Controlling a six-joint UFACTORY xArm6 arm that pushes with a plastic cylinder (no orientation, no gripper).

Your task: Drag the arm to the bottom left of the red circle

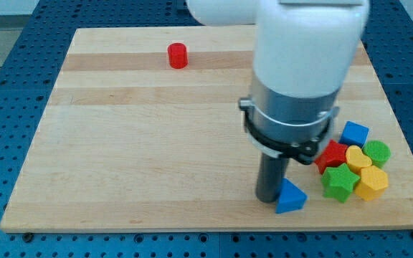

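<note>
The red circle (178,55), a short red cylinder, stands near the view's top left of the wooden board (142,143). My tip (268,198) is far from it, toward the view's bottom right, at the lower end of the dark rod under the big white arm. A blue triangle block (290,196) sits right against the tip's right side.
A cluster lies at the view's right: a blue cube (354,133), a red block (331,155), a yellow block (357,157), a green round block (378,151), a green star block (339,182) and a yellow hexagon block (372,183). The board's edges meet a blue pegboard table (6,86).
</note>
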